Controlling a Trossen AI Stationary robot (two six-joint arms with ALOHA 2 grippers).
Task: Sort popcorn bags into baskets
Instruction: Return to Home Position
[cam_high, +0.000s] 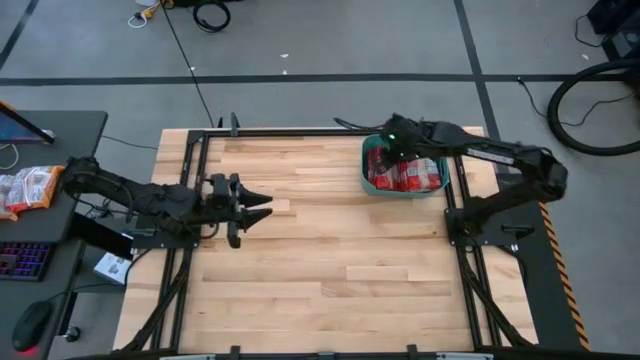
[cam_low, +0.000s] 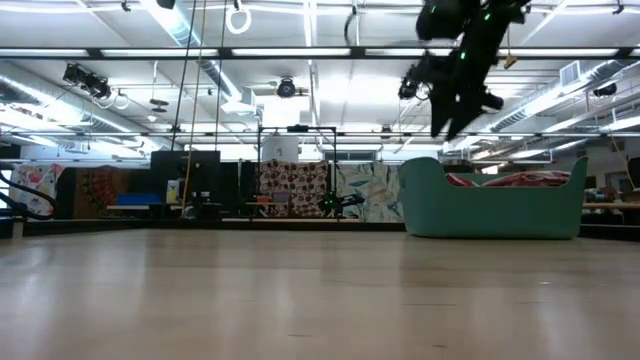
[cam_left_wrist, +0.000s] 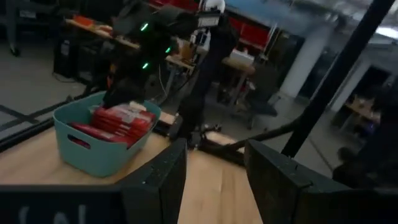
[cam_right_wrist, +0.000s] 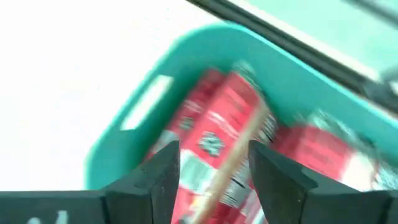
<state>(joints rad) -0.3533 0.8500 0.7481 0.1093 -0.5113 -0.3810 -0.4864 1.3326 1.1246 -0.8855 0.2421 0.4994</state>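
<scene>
The pale wood-plank surface (cam_high: 330, 250) lies under both arms, its boards smooth and running lengthwise in the high view. The teal plastic basket (cam_high: 365, 168), a rounded-corner tub with a rim and a slot handle in its end wall, stands directly under the right gripper (cam_right_wrist: 214, 180) and well apart from the left gripper (cam_high: 266, 207), out ahead of that gripper's fingers. The basket's long axis runs along the right arm's reach.

The popcorn bags (cam_high: 405, 177) fill the basket in a glossy red heap that rises slightly over the rim in the low view. They are flat packets with pale panels. Through the right wrist camera the topmost one lies tilted, its long axis running alongside the handle end wall. How the lower ones point cannot be told.

The right gripper hangs above the basket's far end, clear of the rim, its two dark fingers spread apart with nothing between them and touching no bag. The left gripper hovers high over bare boards, its fingers also spread wide and holding nothing.
</scene>
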